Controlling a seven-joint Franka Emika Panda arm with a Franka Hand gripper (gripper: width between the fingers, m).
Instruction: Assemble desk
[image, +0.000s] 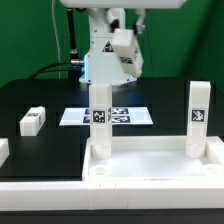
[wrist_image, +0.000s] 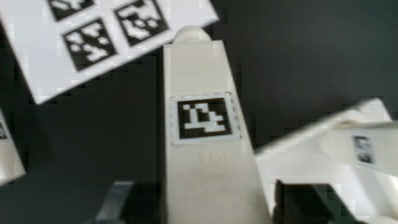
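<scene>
Currently on record: gripper (image: 128, 27), jaws at a narrow setting and judged closed on the held leg (image: 100, 118), which is up in the air; another leg stands upright at the far corner of the slab (image: 150, 172) on the exterior view's left; the wrist view shows this held leg (wrist_image: 214, 130) running up between the two fingers (wrist_image: 121, 203), tag facing the camera. Slab: lies near, rim up. Right leg (image: 197, 112): upright at the far corner on the exterior view's right, apparently seated. Loose leg (image: 33, 121): flat on the table, on the exterior view's left, well apart from the slab. Marker board (image: 106, 116): flat on the table, beyond the slab. Seating of the held leg in its socket: not seated, as the leg is up in the air. Risks, as judged: a leg not square to the socket may jam or cross-thread when turned; a release before it is seated may let it tip toward the board; a light grip may slip on the smooth plastic; a downward push off-centre may shove the slab along the table.
</scene>
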